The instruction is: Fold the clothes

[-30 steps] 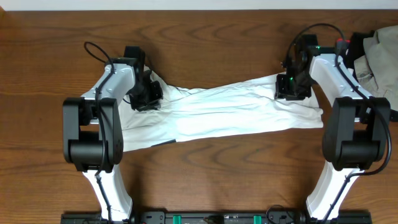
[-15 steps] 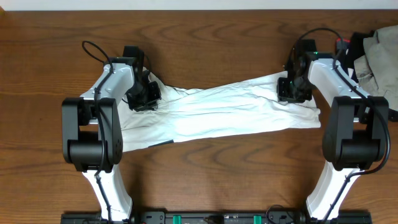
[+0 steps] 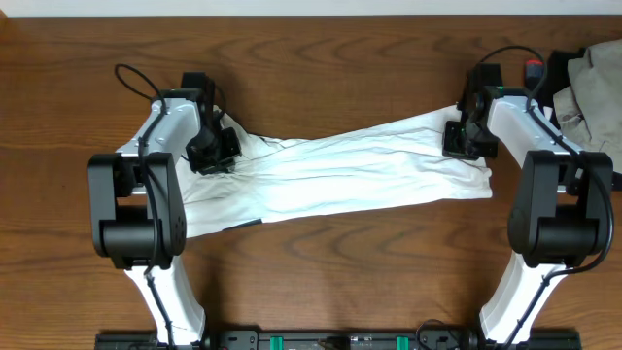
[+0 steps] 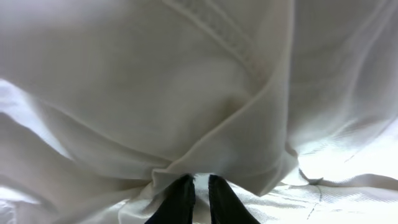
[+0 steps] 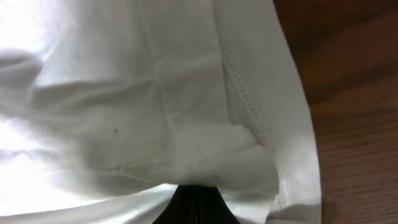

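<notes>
The clothes (image 3: 340,170) are one thin, wrinkled white garment stretched across the wooden table between both arms. My left gripper (image 3: 216,151) is shut on its left end. In the left wrist view the black fingertips (image 4: 200,186) pinch a fold of white cloth (image 4: 186,93) that fills the frame. My right gripper (image 3: 466,136) is shut on the right end. In the right wrist view the fingers (image 5: 196,202) are closed together under a hemmed edge of the cloth (image 5: 155,112).
A heap of grey-beige clothing (image 3: 595,83) lies at the table's far right edge, behind the right arm. Bare wood (image 5: 354,112) shows to the right of the garment's hem. The arm bases stand at the front edge.
Both grippers have moved outward, the left one to the left and the right one to the right, and the garment has slid left with the left one.
</notes>
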### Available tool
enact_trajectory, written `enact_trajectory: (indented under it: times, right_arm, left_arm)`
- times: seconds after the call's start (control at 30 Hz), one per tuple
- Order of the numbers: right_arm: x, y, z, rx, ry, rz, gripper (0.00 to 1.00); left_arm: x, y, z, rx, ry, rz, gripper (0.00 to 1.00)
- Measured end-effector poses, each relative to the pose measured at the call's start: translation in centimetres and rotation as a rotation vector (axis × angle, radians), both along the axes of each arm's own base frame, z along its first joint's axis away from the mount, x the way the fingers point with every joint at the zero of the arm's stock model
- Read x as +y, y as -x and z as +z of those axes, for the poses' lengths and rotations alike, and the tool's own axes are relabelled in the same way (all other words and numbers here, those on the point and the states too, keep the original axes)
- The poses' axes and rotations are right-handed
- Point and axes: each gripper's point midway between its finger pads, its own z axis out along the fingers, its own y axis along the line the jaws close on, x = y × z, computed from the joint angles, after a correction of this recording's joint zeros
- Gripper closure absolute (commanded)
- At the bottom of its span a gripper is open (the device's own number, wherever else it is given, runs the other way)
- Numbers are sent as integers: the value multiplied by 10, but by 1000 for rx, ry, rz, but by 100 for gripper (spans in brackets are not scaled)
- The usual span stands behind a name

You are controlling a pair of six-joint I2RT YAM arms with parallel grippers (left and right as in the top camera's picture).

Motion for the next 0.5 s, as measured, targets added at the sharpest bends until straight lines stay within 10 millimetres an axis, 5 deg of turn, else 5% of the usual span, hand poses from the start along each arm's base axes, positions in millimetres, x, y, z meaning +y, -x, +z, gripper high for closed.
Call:
enact_trajectory:
  times: [0.27,0.5]
  right_arm:
    - [-6,-2,0,-25,-13,-18,99]
    - [-32,-2,0,-31,-14,-86,99]
  left_arm:
    - [9,0,0,2,-2,24,87]
    - [18,0,0,2,-24,36,87]
